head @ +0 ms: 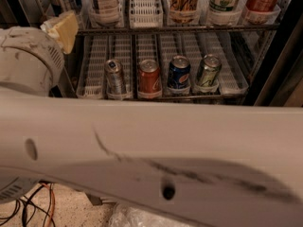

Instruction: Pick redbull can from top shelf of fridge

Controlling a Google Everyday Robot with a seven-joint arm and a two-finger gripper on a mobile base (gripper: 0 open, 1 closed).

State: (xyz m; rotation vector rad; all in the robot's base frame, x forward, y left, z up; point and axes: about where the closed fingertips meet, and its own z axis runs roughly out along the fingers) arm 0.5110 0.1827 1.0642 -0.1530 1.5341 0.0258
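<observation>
Camera view: the arm (151, 145) fills the lower half. The gripper (61, 28) — a pale yellow tip — sits at 10 o'clock from the redbull can (115, 77); whether it is open or closed, I cannot tell. The can stands upright in the fridge (277, 70) on a wire rack (236, 85) — a red can (149, 78) at its 3 o'clock.

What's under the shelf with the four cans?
You can't tell: the robot's arm covers everything below that shelf. Only speckled floor and cables peek out at bottom left. The gripper is at top left, above that shelf's left end.
</observation>
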